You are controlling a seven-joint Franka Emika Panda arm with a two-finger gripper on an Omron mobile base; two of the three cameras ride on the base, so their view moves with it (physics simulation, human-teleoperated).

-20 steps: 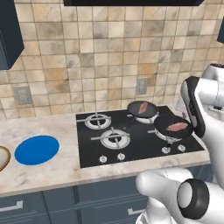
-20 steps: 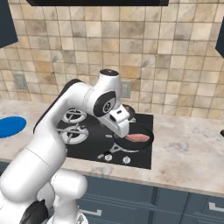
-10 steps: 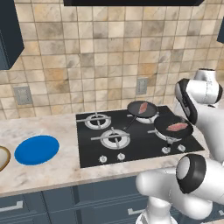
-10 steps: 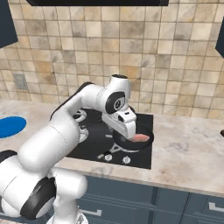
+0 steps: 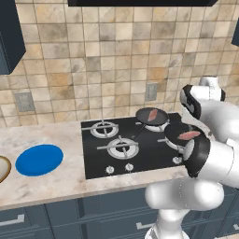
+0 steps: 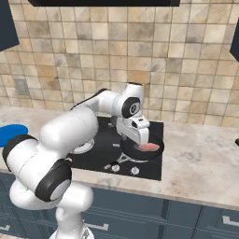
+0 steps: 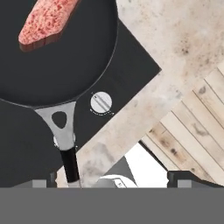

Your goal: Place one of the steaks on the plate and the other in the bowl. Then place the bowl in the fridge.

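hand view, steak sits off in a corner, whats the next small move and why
Probably shift the hand toward the steak until it sits centred between the jaws, then descend. It lies in the near pan, uncovered, while the view centres on the stove knob and the counter.

Two steaks lay in two dark pans; one blue plate and one bowl sat on the counter.

The steak looked rough and grainy on the matt black pan, whose handle bracket shone like brushed metal. Beside the smooth dark hob, the counter looked like mottled polished stone.
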